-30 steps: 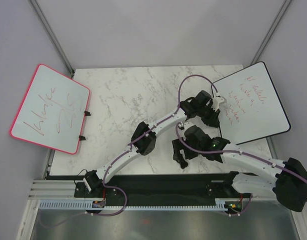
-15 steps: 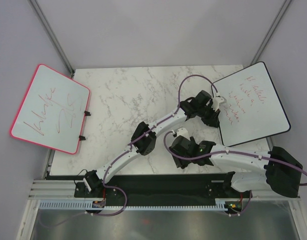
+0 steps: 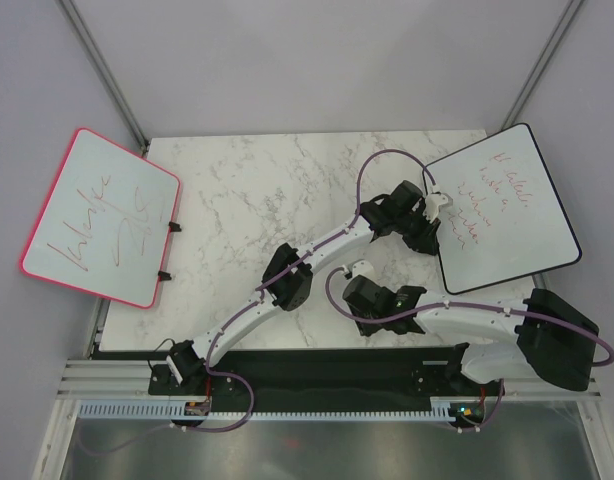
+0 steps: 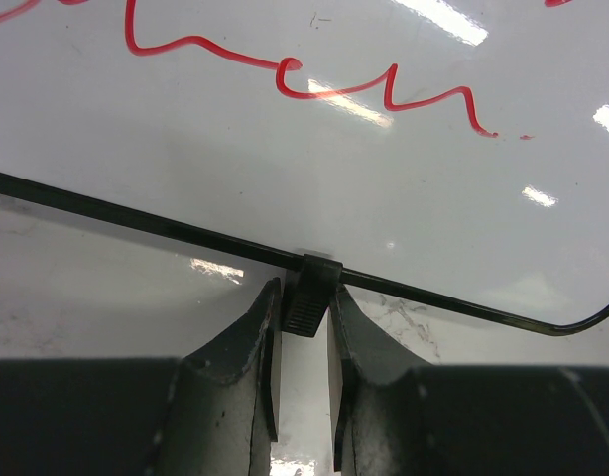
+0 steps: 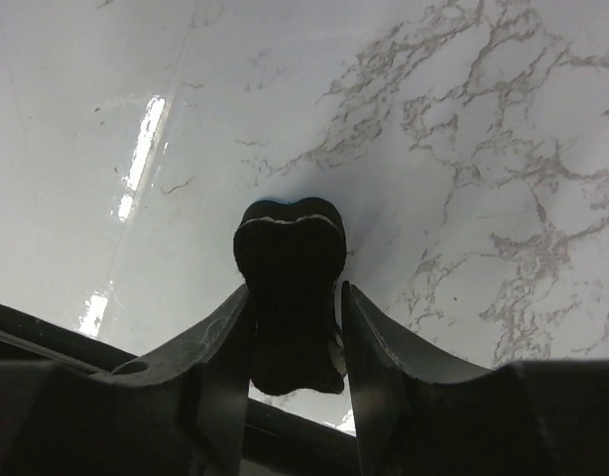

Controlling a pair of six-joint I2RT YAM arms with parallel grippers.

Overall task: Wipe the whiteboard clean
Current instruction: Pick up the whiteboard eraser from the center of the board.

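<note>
The whiteboard (image 3: pixel 502 210) is lying at the far right of the worktop (image 3: pixel 267 190), overhanging the edge. The left hand (image 4: pixel 304 297) is pinching a black clip (image 4: pixel 312 273) on its frame. The right hand (image 5: pixel 293 297) is clamping a dark block (image 5: pixel 290 248). A pink-framed board (image 3: pixel 102 215) is sitting far left.

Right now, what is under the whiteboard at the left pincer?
Marble table shows beside the whiteboard, along its edge, where the left pincer clamps a small black tab. Anything beneath the white face is covered.
</note>
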